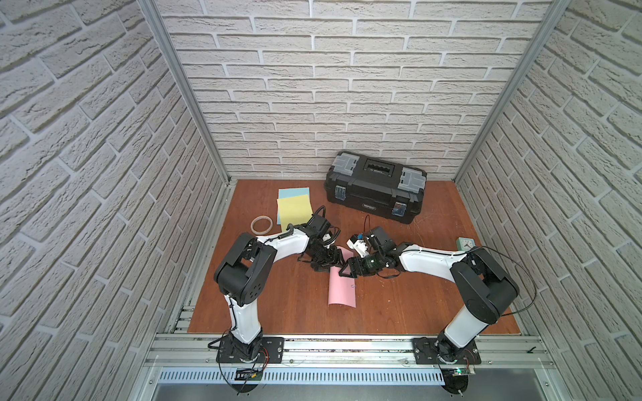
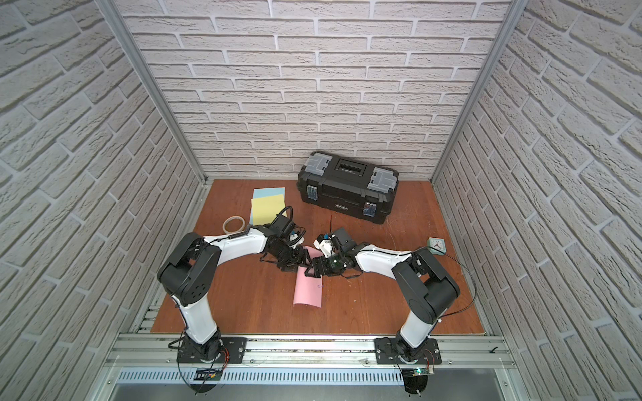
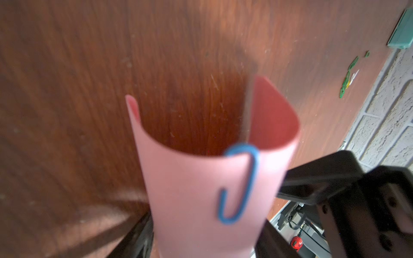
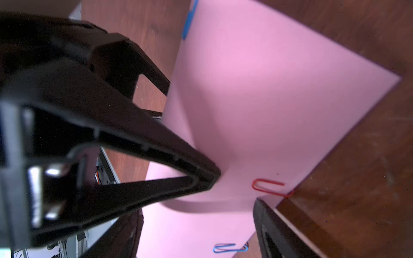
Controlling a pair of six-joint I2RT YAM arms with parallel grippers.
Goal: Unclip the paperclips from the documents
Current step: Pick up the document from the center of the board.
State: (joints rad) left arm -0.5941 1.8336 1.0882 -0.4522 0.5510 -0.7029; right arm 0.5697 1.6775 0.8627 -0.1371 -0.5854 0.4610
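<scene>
Sheet [image 1: 342,291] curls up between left gripper [image 1: 330,262] jaws; grip cannot be told. Right gripper [image 4: 235,189] jaws apart, red clip [image 4: 268,186] just beyond tips.

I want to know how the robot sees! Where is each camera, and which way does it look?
Both top views: high at the front, looking down on the table; showing left arm, right arm, left gripper and right gripper at the pink sheet.
Left wrist: on the left arm, looking past its fingers at the pink sheet and blue paperclip.
Right wrist: on the right arm, looking past its fingers at the pink sheet and red paperclip.
Shared: the pink sheet, in every view.
</scene>
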